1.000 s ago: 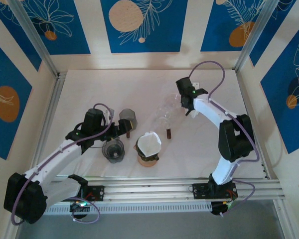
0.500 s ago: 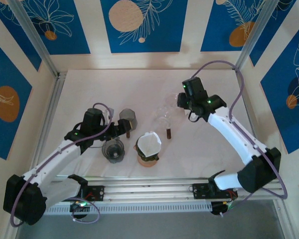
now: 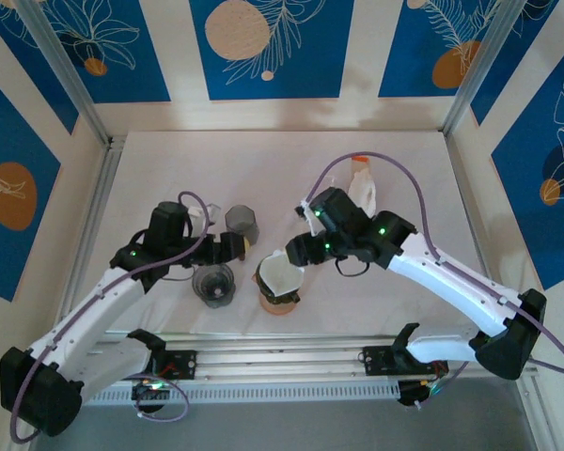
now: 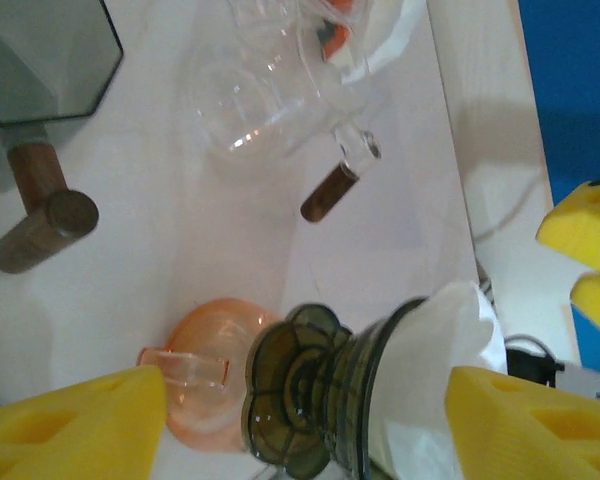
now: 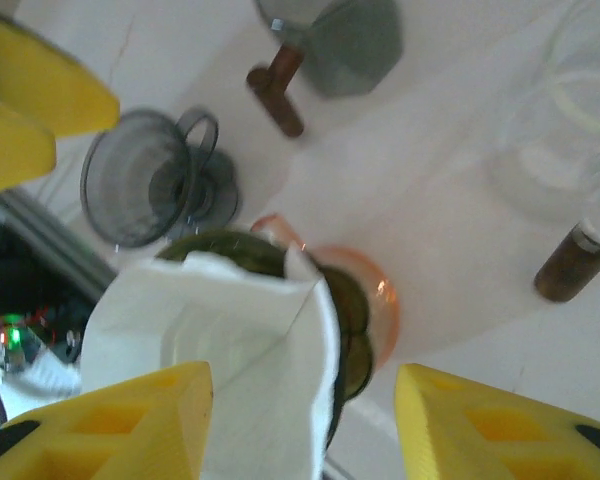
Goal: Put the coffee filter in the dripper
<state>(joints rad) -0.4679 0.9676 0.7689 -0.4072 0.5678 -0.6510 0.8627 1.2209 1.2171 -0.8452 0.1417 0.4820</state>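
White worktop (image 3: 150, 169) is carrying the dripper (image 5: 346, 305), with the coffee filter (image 5: 210, 320) sitting loosely inside it. Left fingers (image 4: 70, 420) and right fingers (image 5: 120, 420) are standing open near it, gripping nothing. Thin, floppy paper is probably needing a gentle pinch at its rim.

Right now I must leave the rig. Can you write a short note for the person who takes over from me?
Left gripper: open, still short of the green dripper, not closed on it.
Right gripper: open, fingers on either side of the white filter.
Things: the dripper sits on the orange cup. The filter is inside the dripper, and its upper part stands well above the rim.
Done: the filter is in the dripper.
Left: probably only to check that it sits evenly, then draw both arms back without knocking the stack.
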